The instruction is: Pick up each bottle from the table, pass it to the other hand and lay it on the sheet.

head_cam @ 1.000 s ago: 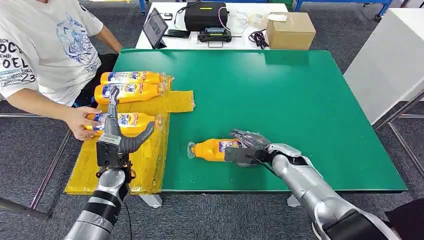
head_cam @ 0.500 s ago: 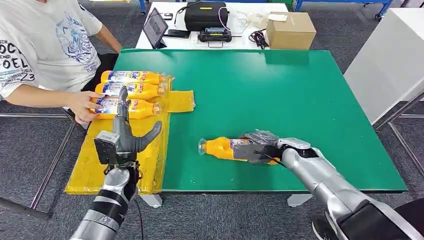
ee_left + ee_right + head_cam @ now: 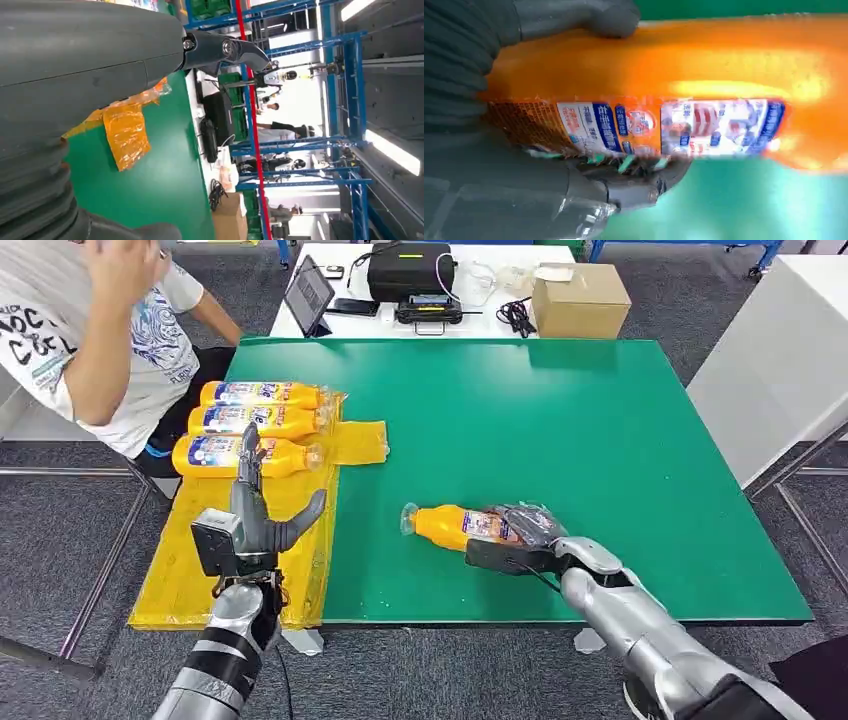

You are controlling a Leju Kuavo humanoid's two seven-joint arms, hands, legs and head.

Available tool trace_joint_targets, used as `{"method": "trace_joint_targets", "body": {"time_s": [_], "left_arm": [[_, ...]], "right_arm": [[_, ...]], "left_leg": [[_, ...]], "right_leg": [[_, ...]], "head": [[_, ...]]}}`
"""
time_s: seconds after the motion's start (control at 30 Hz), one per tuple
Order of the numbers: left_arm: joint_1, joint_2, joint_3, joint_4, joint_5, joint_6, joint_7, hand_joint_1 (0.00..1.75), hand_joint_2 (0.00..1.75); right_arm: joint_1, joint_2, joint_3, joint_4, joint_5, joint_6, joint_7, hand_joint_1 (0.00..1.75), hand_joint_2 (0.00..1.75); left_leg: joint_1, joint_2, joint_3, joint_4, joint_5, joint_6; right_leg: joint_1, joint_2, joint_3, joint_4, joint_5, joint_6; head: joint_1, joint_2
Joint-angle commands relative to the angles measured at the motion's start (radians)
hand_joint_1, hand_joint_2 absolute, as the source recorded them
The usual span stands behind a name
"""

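My right hand grips an orange detergent bottle near the front of the green table, its clear cap pointing left. The right wrist view has the same bottle close up, with the thumb and fingers wrapped round its labelled body. My left hand is raised over the yellow sheet with fingers spread and nothing in it. Three more orange bottles lie side by side at the sheet's far end.
A person in a white T-shirt sits at the left by the sheet, one arm raised. Behind the green table a white table holds a cardboard box, a black bag and a tablet. A white cabinet stands right.
My right hand has shifted the bottle slightly right. The person placed the third bottle beside the other two and lifted their arm away. My left hand sank a little.
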State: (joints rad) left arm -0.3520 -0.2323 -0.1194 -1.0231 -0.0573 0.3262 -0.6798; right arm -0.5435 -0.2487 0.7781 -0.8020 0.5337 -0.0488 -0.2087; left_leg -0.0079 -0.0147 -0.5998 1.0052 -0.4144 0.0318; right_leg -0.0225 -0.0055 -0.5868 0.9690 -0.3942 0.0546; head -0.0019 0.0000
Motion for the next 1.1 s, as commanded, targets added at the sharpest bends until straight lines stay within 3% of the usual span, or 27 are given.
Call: {"method": "trace_joint_targets", "body": {"time_s": [0.03, 0.13, 0.27, 0.5, 0.57, 0.77, 1.0, 1.1], "left_arm": [[0.093, -0.039, 0.072, -0.077, -0.04, 0.003, 0.007, 0.0, 1.75], [0.1, -0.043, 0.062, -0.077, -0.027, -0.01, 0.031, 0.0, 1.75], [0.096, -0.045, 0.039, -0.07, 0.012, -0.038, 0.056, 0.0, 1.75], [0.081, -0.034, -0.007, -0.029, 0.064, -0.1, 0.101, 0.0, 1.75], [0.083, -0.033, -0.023, -0.023, 0.137, -0.2, 0.147, 0.0, 1.75], [0.1, 0.0, -0.119, -0.019, 0.382, -0.589, 0.276, 0.0, 1.75], [0.101, 0.004, -0.131, -0.014, 0.403, -0.613, 0.284, 0.0, 1.75], [0.088, 0.018, -0.183, -0.008, 0.448, -0.722, 0.304, 0.0, 1.75]], "right_arm": [[0.379, 0.257, -0.488, -0.474, 0.171, -0.367, -0.047, 1.75, 1.75], [0.43, 0.316, -0.581, -0.576, 0.152, -0.478, -0.149, 1.75, 1.75], [0.462, 0.349, -0.629, -0.621, 0.106, -0.525, -0.256, 1.75, 1.75], [0.46, 0.363, -0.647, -0.608, 0.082, -0.569, -0.334, 1.75, 1.75], [0.458, 0.364, -0.647, -0.596, 0.082, -0.569, -0.335, 1.75, 1.75], [0.456, 0.363, -0.567, -0.439, 0.064, -0.415, -0.398, 1.75, 1.75], [0.453, 0.369, -0.548, -0.41, 0.066, -0.403, -0.41, 1.75, 1.75], [0.441, 0.381, -0.473, -0.353, 0.077, -0.308, -0.439, 1.75, 1.75]], "left_leg": [[0.002, 0.003, 0.0, 0.0, -0.002, -0.003], [0.003, 0.005, -0.007, 0.002, -0.004, -0.004], [0.002, -0.003, -0.01, 0.001, -0.003, -0.002], [0.001, -0.001, -0.013, 0.0, -0.001, -0.002], [0.001, -0.001, -0.012, 0.0, -0.001, -0.002], [0.001, 0.0, -0.009, -0.001, -0.002, -0.002], [0.002, 0.002, -0.009, -0.001, -0.003, -0.003], [0.002, 0.002, -0.011, -0.001, -0.002, -0.002]], "right_leg": [[0.002, 0.003, -0.001, 0.0, -0.001, -0.003], [0.003, 0.004, -0.007, 0.003, -0.003, -0.004], [0.003, -0.003, -0.01, 0.002, -0.003, -0.003], [0.0, -0.001, -0.012, 0.001, -0.001, -0.002], [0.001, -0.002, -0.011, 0.0, -0.002, -0.003], [0.001, 0.0, -0.01, -0.001, -0.001, -0.002], [0.002, 0.002, -0.009, -0.001, -0.002, -0.003], [0.002, 0.001, -0.011, -0.001, -0.001, -0.003]], "head": [[0.001, 0.0], [-0.001, 0.0], [0.0, 0.0], [-0.001, 0.0], [0.0, 0.0], [0.0, 0.0], [-0.001, 0.0], [0.0, 0.0]]}}
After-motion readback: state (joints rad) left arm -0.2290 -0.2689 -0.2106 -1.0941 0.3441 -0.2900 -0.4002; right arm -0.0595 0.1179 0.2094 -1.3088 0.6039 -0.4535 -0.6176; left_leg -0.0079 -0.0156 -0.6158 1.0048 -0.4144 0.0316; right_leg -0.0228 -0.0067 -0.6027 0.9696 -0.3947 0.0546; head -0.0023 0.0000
